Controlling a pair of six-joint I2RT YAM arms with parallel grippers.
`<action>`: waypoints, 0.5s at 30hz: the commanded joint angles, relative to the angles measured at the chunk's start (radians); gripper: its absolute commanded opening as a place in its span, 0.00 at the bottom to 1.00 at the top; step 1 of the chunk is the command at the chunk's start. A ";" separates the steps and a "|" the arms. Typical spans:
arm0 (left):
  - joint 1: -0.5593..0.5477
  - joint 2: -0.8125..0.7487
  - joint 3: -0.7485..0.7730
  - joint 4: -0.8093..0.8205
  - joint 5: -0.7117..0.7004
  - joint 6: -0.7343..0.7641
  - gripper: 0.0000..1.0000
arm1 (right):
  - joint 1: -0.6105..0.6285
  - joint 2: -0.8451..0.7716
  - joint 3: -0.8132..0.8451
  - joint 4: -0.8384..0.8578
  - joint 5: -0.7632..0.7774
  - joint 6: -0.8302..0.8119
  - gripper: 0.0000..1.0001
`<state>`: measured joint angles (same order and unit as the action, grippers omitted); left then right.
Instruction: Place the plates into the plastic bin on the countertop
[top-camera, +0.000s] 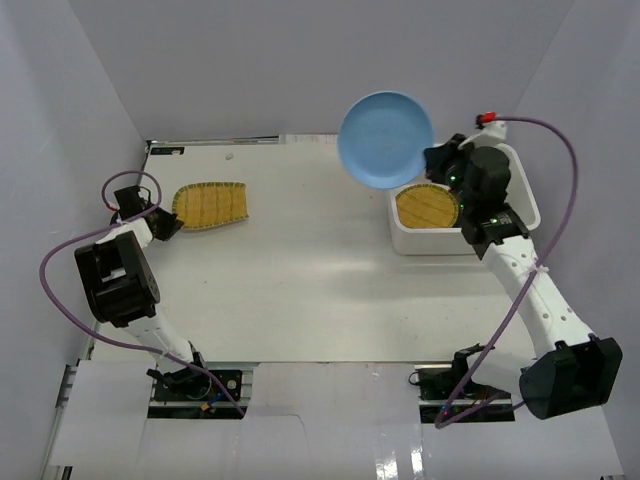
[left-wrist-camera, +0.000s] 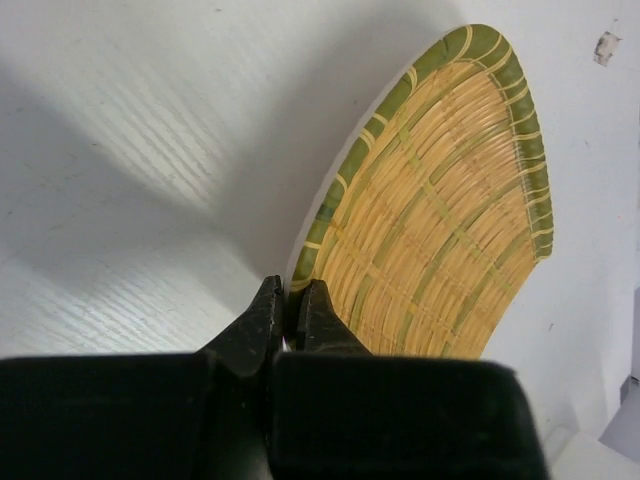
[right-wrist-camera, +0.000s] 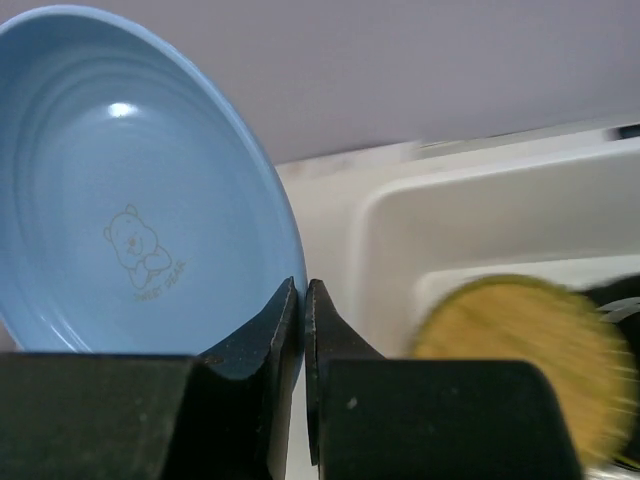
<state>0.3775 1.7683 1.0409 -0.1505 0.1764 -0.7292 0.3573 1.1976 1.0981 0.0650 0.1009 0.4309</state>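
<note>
Right jaws clamped on rim of light blue plate, held aloft off 10 o'clock corner of plastic bin. Left jaws pinched shut on squarish woven bamboo plate, 10 o'clock on surface. Round woven bamboo plate already binned, so these two reckoned left.

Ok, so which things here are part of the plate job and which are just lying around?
Job:
light blue plate in right gripper
squarish bamboo plate in left gripper
round bamboo plate in plastic bin

Lying about:
purple cables
small pale scrap on countertop
</note>
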 joint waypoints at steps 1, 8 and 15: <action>-0.003 -0.027 -0.022 0.046 0.057 -0.012 0.00 | -0.162 -0.013 0.013 -0.163 0.117 -0.109 0.08; -0.098 -0.208 -0.068 0.108 0.193 -0.090 0.00 | -0.431 0.083 0.013 -0.203 0.062 -0.132 0.08; -0.294 -0.394 0.011 0.118 0.251 -0.165 0.00 | -0.448 0.243 0.065 -0.255 0.043 -0.165 0.08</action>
<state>0.1410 1.4738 0.9764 -0.1074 0.3321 -0.8265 -0.0872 1.4269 1.1038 -0.1917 0.1680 0.2977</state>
